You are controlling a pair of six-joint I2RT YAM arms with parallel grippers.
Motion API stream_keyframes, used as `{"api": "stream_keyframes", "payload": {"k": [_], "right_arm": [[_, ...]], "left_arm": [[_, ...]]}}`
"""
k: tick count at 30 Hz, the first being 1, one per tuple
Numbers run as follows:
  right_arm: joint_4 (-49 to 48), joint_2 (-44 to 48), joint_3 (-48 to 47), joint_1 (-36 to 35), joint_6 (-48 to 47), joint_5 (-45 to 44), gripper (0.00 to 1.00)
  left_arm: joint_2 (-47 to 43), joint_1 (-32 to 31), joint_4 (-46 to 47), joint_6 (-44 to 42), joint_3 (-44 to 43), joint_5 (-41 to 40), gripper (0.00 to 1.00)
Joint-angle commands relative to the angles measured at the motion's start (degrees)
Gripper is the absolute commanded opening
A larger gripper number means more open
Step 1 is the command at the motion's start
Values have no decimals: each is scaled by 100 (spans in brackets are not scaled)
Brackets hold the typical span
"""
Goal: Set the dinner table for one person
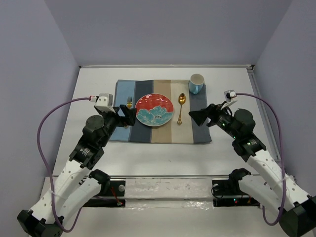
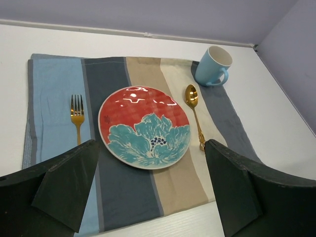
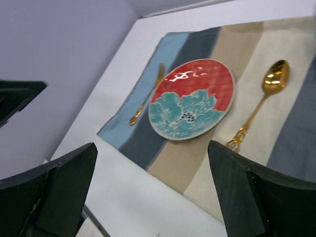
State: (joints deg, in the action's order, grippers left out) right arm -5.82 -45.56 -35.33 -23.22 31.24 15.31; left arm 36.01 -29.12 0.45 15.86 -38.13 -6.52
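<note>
The white dinner table (image 1: 158, 155) carries a striped cloth placemat (image 1: 148, 133). On the mat a red and teal flowered plate (image 1: 154, 109) lies in the middle, a gold fork (image 1: 129, 102) to its left, a gold spoon (image 1: 180, 106) to its right, and a blue mug (image 1: 196, 83) stands at the mat's far right corner. My left gripper (image 1: 127, 114) is open and empty above the mat's left part. My right gripper (image 1: 200, 116) is open and empty above the mat's right edge. The left wrist view shows the plate (image 2: 144, 126), fork (image 2: 76, 116), spoon (image 2: 194, 111) and mug (image 2: 214, 66).
Lilac walls close in the table on the left, back and right. A metal rail (image 1: 168, 176) runs along the near edge between the arm bases. Purple cables (image 1: 47, 123) loop from both wrists. The right wrist view shows the plate (image 3: 192, 98), spoon (image 3: 261, 98) and fork (image 3: 146, 95).
</note>
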Motion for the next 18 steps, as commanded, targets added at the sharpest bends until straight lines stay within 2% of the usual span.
{"api": "stream_keyframes", "payload": {"k": [1,8,12,18], "right_arm": [[117,730,26,20,-312,1017,100],[433,1978,-18,20,-706,764,100],[529,2463,44,20,-839,289,100],[565,2833,-140,20,-953,394,100]], "left_arm": [[64,30,263,111,-475,107,99],[65,21,403,128,-599,204,99],[-6,21,430,14,-573,239,99],[-24,21,316,-162,-713,327,99]]}}
